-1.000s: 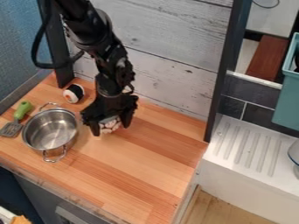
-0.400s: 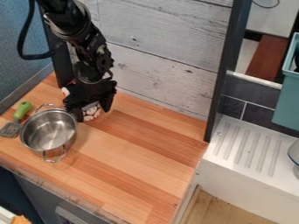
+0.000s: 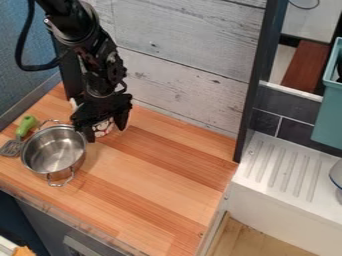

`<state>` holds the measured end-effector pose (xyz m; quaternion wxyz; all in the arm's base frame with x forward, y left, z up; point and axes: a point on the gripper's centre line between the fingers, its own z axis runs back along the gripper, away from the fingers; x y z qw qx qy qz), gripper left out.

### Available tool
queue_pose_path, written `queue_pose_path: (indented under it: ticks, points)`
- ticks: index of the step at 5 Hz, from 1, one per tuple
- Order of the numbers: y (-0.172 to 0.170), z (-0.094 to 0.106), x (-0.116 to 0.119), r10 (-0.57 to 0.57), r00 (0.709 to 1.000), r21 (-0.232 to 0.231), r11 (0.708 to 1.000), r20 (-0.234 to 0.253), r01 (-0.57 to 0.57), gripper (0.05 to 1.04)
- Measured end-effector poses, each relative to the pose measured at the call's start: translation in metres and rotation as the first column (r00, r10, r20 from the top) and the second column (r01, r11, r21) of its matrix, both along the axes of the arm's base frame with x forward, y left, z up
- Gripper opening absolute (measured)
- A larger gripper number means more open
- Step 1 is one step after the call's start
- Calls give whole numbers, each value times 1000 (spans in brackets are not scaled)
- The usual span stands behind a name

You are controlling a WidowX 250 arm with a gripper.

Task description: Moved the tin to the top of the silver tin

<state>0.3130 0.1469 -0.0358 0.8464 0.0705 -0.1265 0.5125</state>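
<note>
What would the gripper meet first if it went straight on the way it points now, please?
Pointing down, the gripper has the patterned tin at its lower end; beyond that, the wooden counter is likely the first thing met, though how near is hard to judge.

tin (image 3: 102, 128): red-white patterned | pot (image 3: 52, 152): silver | spatula handle (image 3: 27, 125): green
</note>
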Motion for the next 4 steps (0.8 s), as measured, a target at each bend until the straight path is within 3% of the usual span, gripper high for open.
queue_pose_path:
  ticks: [1,3,4]
  points:
    - [-7,17,-3,-27,999,-23,999,29,28,1000]
    - [-7,54,-10,-30,999,-3,1000,27,31,1000]
    - [-6,55,-10,-29,999,-3,1000,27,29,1000]
